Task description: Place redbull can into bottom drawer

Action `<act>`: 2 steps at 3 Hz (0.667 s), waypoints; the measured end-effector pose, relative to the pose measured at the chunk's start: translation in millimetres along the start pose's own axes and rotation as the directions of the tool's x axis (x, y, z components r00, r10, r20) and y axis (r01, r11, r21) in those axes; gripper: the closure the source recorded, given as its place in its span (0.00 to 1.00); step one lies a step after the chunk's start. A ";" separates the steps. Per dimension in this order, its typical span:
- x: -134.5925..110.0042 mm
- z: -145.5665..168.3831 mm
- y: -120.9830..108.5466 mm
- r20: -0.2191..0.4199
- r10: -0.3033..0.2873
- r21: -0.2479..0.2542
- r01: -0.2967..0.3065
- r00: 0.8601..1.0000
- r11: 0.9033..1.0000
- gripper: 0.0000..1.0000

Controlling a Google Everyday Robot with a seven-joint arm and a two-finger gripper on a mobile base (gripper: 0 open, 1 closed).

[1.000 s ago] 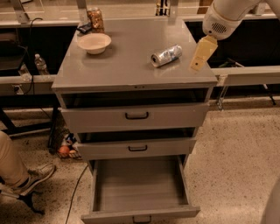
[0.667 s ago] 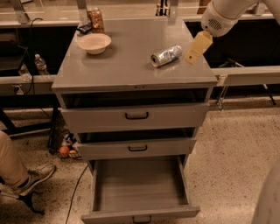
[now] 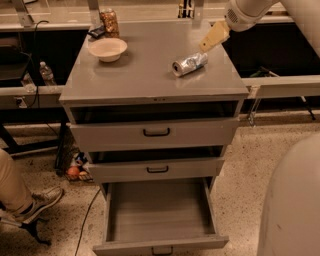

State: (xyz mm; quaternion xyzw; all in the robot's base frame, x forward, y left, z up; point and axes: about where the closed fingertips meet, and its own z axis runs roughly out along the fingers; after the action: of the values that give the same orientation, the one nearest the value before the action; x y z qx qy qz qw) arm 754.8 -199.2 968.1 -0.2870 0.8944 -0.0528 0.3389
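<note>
Lower left, a person's leg [image 3: 12, 185] is cut by the frame edge. Upper centre-right, the can [image 3: 190, 64] lies on its side on the cabinet top [image 3: 145, 75]. Bottom centre, the open bottom drawer [image 3: 160, 212] has its front panel cropped. Upper right, the arm [image 3: 247, 12], mostly out of frame, slants down-left. Its gripper [image 3: 215, 36] hangs just beside the can; contact and opening cannot be told.

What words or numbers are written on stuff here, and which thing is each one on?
No text here can be read.
redbull can, lying on its side on the cabinet top: its print is too blurred to read.
brownish jar, at the back behind the bowl: its label is too blurred to read.
gripper, hanging just beyond the can's far end: no writing shows.
bottom drawer, pulled open: no writing shows.
</note>
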 end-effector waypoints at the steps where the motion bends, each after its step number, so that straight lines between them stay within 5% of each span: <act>1: -1.1 3.2 -0.5 0.004 0.101 0.001 -0.101 0.995 0.995 0.00; 2: -1.2 3.9 0.1 0.003 0.105 0.001 -0.105 0.994 0.994 0.00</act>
State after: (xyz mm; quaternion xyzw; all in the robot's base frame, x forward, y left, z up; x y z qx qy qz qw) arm 757.9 -198.1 965.8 -0.2393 0.9078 -0.0349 0.3427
